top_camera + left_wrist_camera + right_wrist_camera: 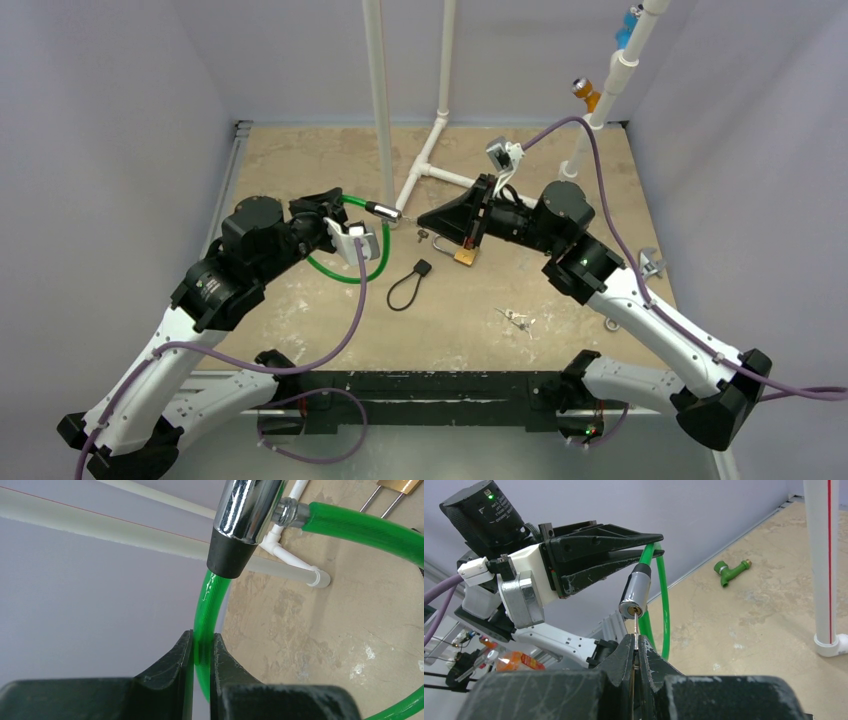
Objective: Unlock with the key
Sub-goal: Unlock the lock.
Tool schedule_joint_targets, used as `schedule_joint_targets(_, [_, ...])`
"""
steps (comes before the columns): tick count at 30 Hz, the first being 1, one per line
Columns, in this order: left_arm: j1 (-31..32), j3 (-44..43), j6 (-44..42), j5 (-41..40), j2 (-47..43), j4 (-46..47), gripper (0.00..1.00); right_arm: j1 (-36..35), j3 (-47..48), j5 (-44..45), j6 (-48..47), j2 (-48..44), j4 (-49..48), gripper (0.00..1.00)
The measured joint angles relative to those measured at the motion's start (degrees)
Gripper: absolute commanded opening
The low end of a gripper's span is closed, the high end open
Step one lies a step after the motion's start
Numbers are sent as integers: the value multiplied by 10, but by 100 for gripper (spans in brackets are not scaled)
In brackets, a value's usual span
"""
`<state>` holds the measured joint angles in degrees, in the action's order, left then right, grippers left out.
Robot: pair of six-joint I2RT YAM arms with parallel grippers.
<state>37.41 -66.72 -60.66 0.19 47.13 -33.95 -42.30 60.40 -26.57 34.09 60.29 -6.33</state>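
We pinch key [636, 626] in right end effector [636, 642], left end effector [202, 647] clamps green cable [206, 605]; key bends if lock [636, 592] ahead swings

- Site type: robotics laboratory test cell.
- Plain pale walls [110, 120] box in a worn tan tabletop [300, 160].
- White PVC pipes [379, 100] stand as a mock fixture.
- Left arm [200, 290] and right arm [640, 300] are bolted to a black base rail [430, 385], with purple cables [352, 310] exposed.
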Motion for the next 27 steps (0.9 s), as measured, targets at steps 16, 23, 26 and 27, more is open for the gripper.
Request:
schedule_joint_targets(16, [0, 0, 0, 2, 0, 0, 0, 0, 0, -3, 0, 3, -9, 0])
schedule_joint_targets(23, [-1, 0, 0, -4, 0, 0, 0, 0, 0, -9, 0, 9, -15, 0])
schedule_joint_targets(26, [-1, 0, 0, -4, 2, 0, 0, 0, 0, -11, 0, 10, -16, 0])
schedule_joint_targets(27, [-1, 0, 0, -4, 3, 0, 0, 0, 0, -11, 0, 10, -16, 0])
